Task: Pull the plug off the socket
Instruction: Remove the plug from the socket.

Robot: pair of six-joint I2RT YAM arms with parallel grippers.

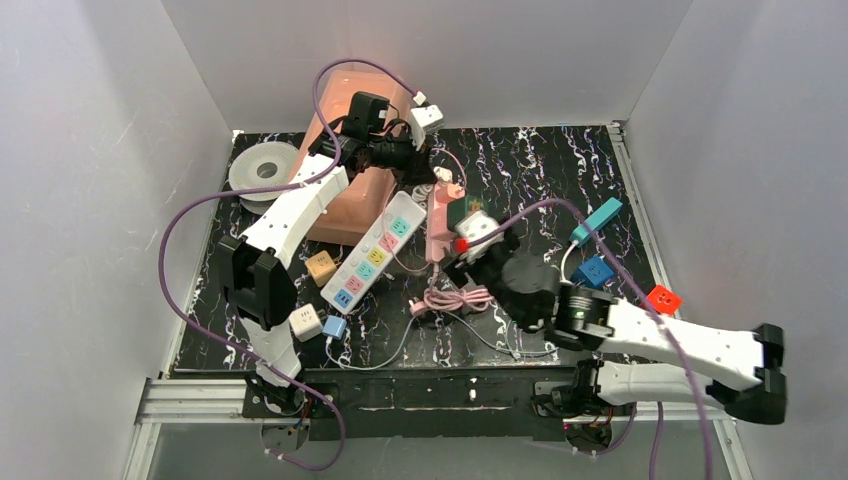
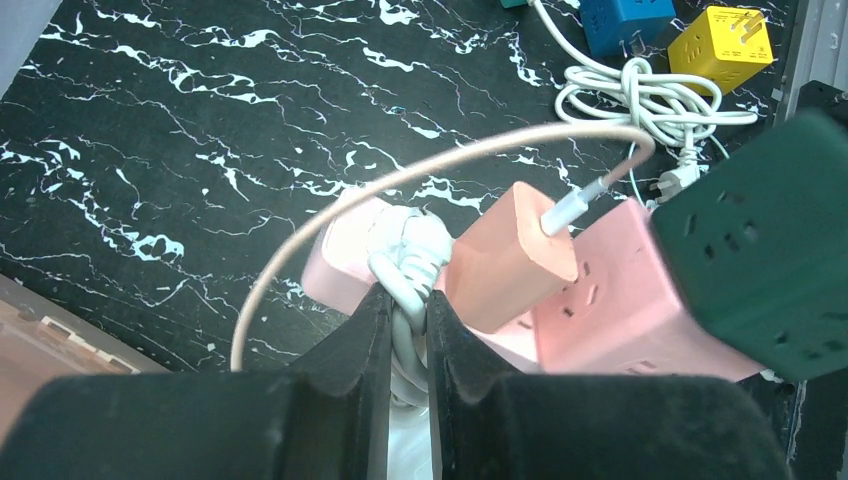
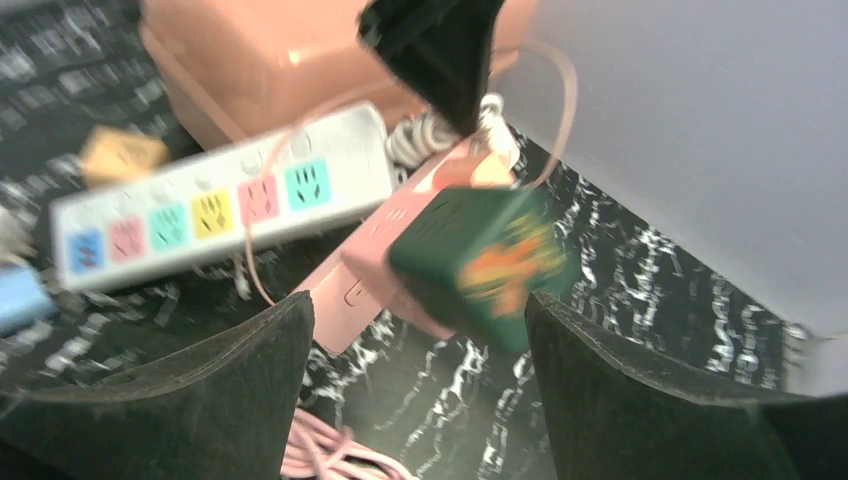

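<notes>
A pink socket strip [image 1: 437, 232] [image 2: 610, 300] [image 3: 365, 265] lies at mid-table. A green cube plug [image 1: 466, 212] [image 2: 760, 250] [image 3: 480, 260] with orange marks sits tilted at its near end; whether its pins are still in the socket is hidden. A peach charger [image 2: 510, 265] is plugged in beside it. My left gripper [image 1: 428, 178] [image 2: 408, 300] is shut on the white strip's bundled white cord [image 2: 405, 255] at the far end. My right gripper [image 1: 480, 245] [image 3: 418, 300] is opening just short of the green plug, with nothing between its fingers [image 3: 210, 390].
A white strip with coloured sockets [image 1: 372, 252] [image 3: 220, 205] lies left of the pink one, before a translucent orange box [image 1: 345, 110]. A coiled pink cable [image 1: 455, 298] lies near. Blue [image 1: 594, 270], red [image 1: 663, 298], yellow [image 2: 735, 40], wooden [image 1: 322, 266] and white [image 1: 304, 322] cubes lie around.
</notes>
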